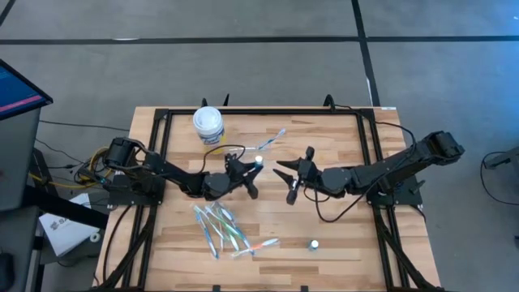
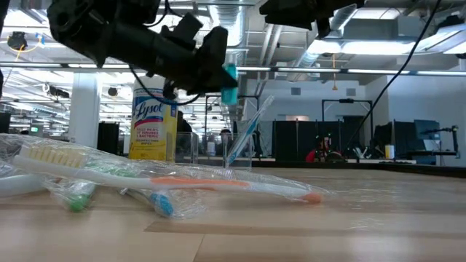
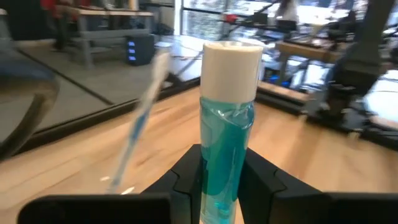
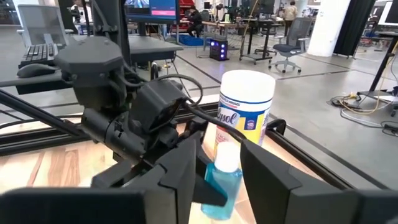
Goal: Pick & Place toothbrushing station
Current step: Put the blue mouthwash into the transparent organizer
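While the left pincer [image 1: 250,169] hangs over the middle of the surface [image 1: 340,235], it is clenched on the small blue tube [image 1: 258,163], which sits clear of the wood with its white cap pointing up; in the left wrist view the tube [image 3: 225,143] stands up between the two dark fingers [image 3: 186,180], its long axis crosswise to them. Just rightward, the right pincer [image 1: 289,180] faces it across a small gap, fingers spread and grasping nothing, so the tube lies straight ahead of it, nearly between its tips in the right wrist view [image 4: 221,180]. The left pincer, as I judge it, is carrying the tube along, cap end up, while the right arm stays still.

The tube is clear blue, liquid-filled, with a round white cap. On the near-left part of the surface lies a loose heap of toothbrushes [image 1: 220,229], wrapped in clear film. A single toothbrush [image 1: 272,139] leans in the clear plastic cup [image 2: 240,149] behind the pincers, beside the yellow canister [image 1: 208,126]. A small capped item [image 1: 313,243] lies near the front right.
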